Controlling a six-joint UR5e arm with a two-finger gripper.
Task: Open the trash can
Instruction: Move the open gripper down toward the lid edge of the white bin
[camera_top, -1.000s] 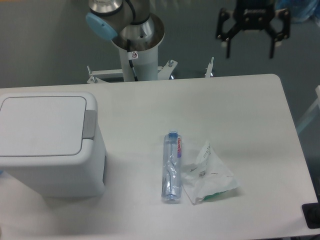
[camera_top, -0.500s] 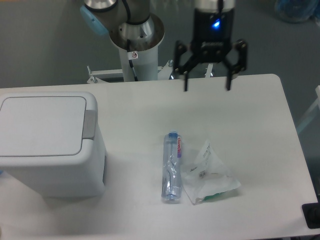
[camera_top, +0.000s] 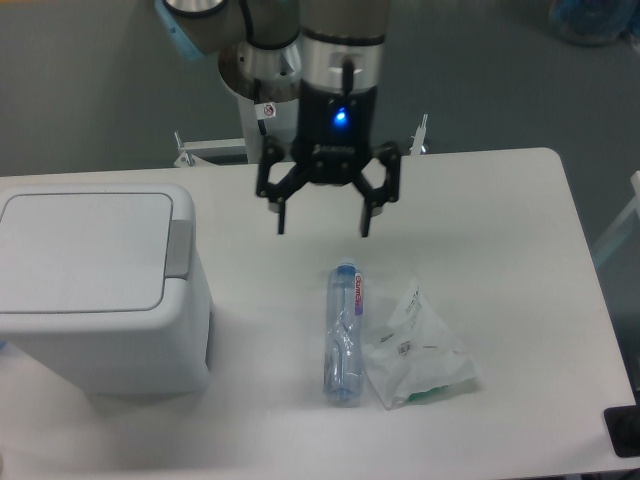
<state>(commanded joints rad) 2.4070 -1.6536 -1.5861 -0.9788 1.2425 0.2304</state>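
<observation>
— Since half a second ago, what has shifted?

— Only the gripper (camera_top: 322, 225): it has travelled left and lower in the view, from the table's (camera_top: 500, 230) far edge to a spot over the tabletop, its two fingers (camera_top: 281, 217) spread apart and holding nothing.

— And the trash can (camera_top: 100, 290)?

— It stands at the table's left end, well to the left of the gripper, its flat lid (camera_top: 85, 250) shut and its grey push tab (camera_top: 179, 248) on the side facing the gripper.

— Anything else nearby?

— A clear plastic bottle (camera_top: 343, 332) lies just below the gripper in the view, with a white plastic bag (camera_top: 415, 350) touching its right side.
</observation>
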